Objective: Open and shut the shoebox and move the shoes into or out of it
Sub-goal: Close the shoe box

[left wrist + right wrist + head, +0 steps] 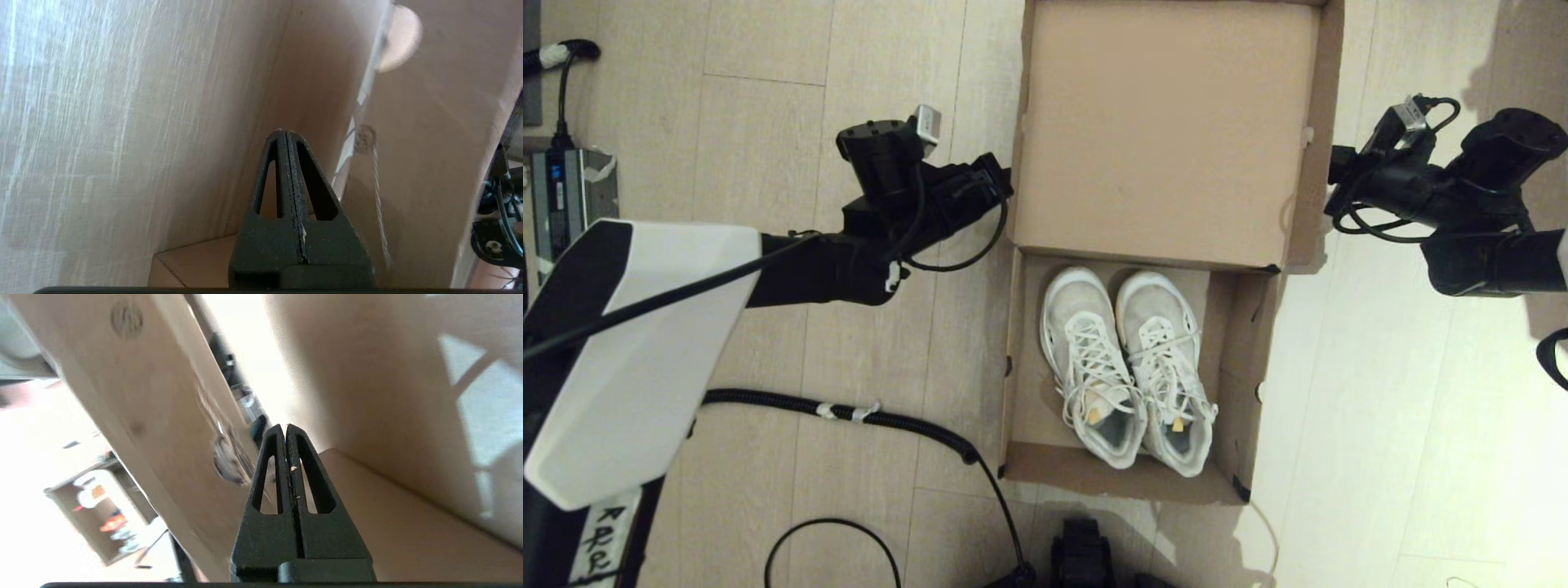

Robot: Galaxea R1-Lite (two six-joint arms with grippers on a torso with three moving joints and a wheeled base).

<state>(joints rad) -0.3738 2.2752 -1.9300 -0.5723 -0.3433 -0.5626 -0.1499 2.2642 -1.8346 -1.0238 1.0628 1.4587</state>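
Observation:
The brown shoebox (1011, 367) lies open on the wooden floor, its lid (1164, 131) swung up and back. Two white lace-up sneakers (1090, 367) (1168, 371) sit side by side inside, toes toward the lid, with yellow tags on their tongues. My left gripper (1001, 186) is at the lid's left edge; in the left wrist view the left gripper (286, 132) is shut and empty, with the cardboard (429, 143) close beside it. My right gripper (1335, 175) is at the lid's right side flap; in the right wrist view the right gripper (285, 426) is shut and empty.
A black corrugated hose (849, 412) and thin cables run over the floor left of the box. A grey power unit (568, 196) lies at the far left. The robot's dark base (1082, 555) shows at the bottom, near the box's front wall.

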